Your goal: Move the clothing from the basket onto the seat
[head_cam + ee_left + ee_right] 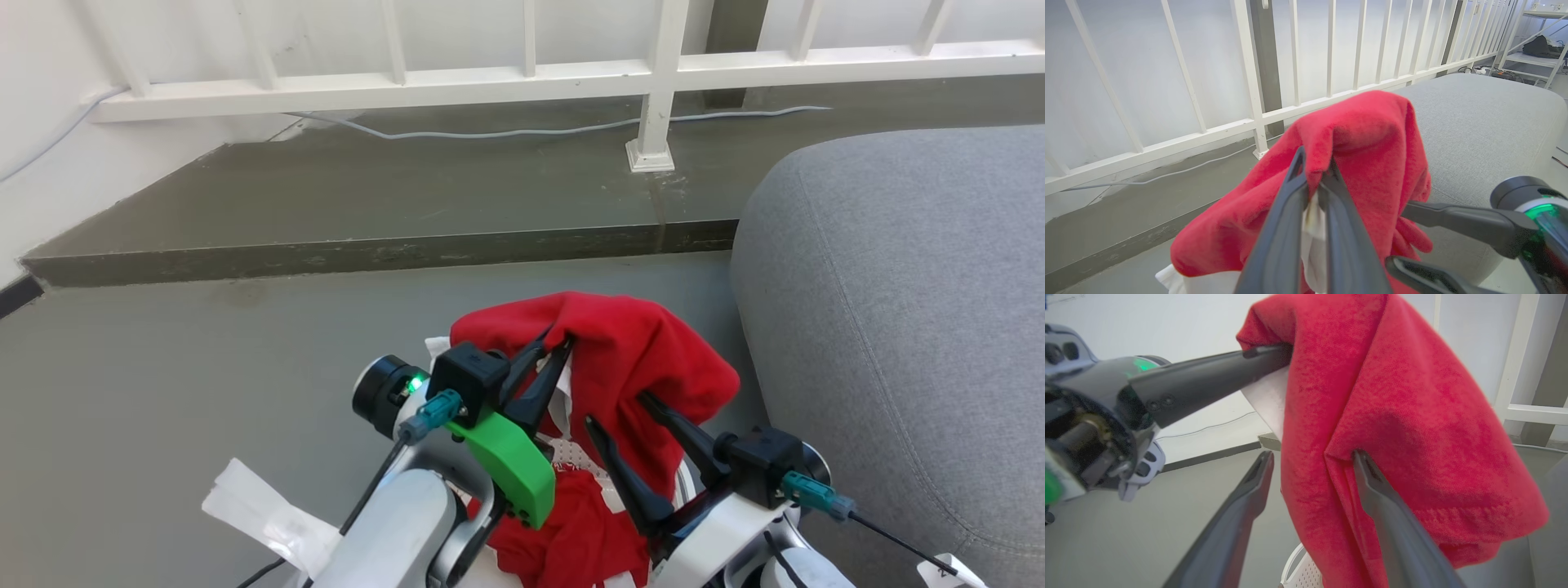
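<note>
The grey seat [898, 310] is waiting on the robot's right, while a red piece of the clothing [629, 351] is hanging in the air just beside it, lifted above the basket [1306, 573], where more red fabric is lying. The left gripper [557, 339] is pinching a fold at the top of the garment. The right gripper [615, 408] is standing wide, one finger tucked under the draping cloth, gripping nothing. The right gripper seems to be moving in to take hold of the garment too. Next, the right gripper needs to close on the garment, above the basket.
</note>
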You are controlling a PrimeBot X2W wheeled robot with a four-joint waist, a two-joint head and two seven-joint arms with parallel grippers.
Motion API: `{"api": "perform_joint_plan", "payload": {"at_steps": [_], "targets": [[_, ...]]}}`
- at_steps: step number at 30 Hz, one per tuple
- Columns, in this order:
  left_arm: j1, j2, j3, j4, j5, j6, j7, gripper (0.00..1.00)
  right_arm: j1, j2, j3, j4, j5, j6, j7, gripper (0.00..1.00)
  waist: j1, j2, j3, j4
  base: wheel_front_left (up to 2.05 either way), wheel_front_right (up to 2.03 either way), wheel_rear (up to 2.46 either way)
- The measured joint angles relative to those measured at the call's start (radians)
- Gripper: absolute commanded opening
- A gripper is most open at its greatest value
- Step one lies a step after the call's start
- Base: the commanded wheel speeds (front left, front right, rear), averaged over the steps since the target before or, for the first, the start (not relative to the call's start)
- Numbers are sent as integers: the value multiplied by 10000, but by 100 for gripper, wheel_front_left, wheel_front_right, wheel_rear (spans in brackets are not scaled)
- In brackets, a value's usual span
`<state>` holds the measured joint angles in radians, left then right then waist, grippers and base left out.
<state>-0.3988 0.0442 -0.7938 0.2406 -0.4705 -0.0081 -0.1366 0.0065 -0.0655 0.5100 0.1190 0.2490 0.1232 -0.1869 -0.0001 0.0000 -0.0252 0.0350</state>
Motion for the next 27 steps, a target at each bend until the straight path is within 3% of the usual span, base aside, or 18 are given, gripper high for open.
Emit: {"api": "perform_joint_plan", "payload": {"at_steps": [12,13,14,15,24,25,26,27], "targets": [[160,25,-456,-717,-75,13,500,0,-725,23,510,523,268,0,27,100,0,0,60,133,0,0,0],[208,27,-470,-794,-132,13,558,0,-804,23,570,602,311,0,27,82,0,0,68,143,0,0,0],[263,29,-489,-863,-151,25,569,0,-869,29,600,650,368,0,23,20,0,0,75,152,0,0,0],[298,27,-514,-909,-155,33,623,0,-938,31,637,731,414,0,17,0,0,0,83,162,0,0,0],[383,48,-554,-1198,-165,140,943,0,-1331,33,876,1260,629,0,-77,0,0,0,158,245,0,0,0],[401,50,-556,-1223,-165,173,1009,5,-1367,33,899,1321,671,0,-98,0,0,0,167,251,0,0,0],[417,52,-558,-1246,-165,186,1020,21,-1406,31,920,1381,700,0,-123,0,0,0,175,256,0,0,0],[424,56,-562,-1267,-165,188,1024,21,-1438,31,955,1440,708,0,-144,0,0,0,182,260,0,0,0]]}}
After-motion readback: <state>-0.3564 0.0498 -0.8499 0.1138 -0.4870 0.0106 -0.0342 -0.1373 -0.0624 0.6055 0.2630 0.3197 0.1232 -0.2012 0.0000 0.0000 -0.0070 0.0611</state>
